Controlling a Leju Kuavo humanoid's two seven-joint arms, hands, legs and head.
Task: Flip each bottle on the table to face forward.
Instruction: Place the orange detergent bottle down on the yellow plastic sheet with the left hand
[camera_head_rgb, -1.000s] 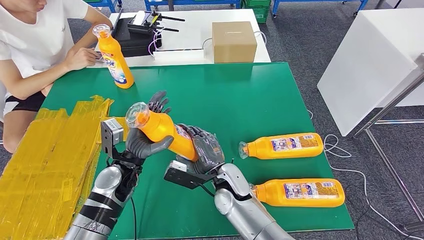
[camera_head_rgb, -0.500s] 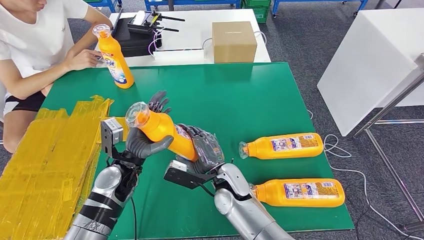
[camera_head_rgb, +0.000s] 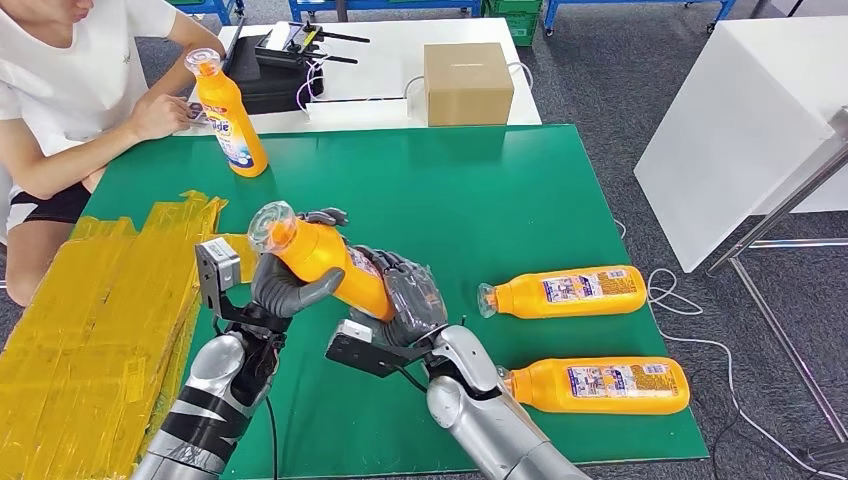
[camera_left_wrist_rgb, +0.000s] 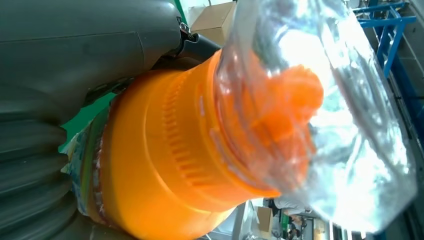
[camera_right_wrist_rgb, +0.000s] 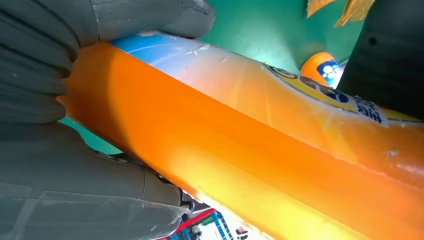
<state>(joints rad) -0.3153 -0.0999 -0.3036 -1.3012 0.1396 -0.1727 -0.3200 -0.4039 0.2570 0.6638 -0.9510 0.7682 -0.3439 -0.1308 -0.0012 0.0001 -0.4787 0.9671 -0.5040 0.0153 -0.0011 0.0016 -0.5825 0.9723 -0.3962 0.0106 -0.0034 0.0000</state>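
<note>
Green matting covers the table (camera_head_rgb: 500, 190) the robot stands at, and from the head view both hands are wrapped on the same orange bottle (camera_head_rgb: 325, 262), lifted off the mat and tilted with its clear-capped neck pointing up and away to the robot's left. Left hand (camera_head_rgb: 290, 280) grips it up near the neck end, thumb hooked across the front and fingers curled over the far side; right hand (camera_head_rgb: 410, 300) is closed around the lower body, just below and to the right of the left one, so the two hands sit nearly touching along the bottle. Off to the right of the right hand, two more orange bottles lie on their sides on the mat, the nearer-lying bottle (camera_head_rgb: 598, 385) close by that forearm and the second lying bottle (camera_head_rgb: 563, 291) beyond it. Well past the left hand, an upright bottle (camera_head_rgb: 229, 112) stands at the far edge by a person (camera_head_rgb: 75, 70) seated there. Left wrist view: the clear cap (camera_left_wrist_rgb: 320, 110) and orange collar are right up close, grey thumb pressed on the bottle's shoulder. Right wrist view: dark fingers (camera_right_wrist_rgb: 145, 17) clamp over the label side, grey palm underneath, bottle body crossing the whole frame.
</note>
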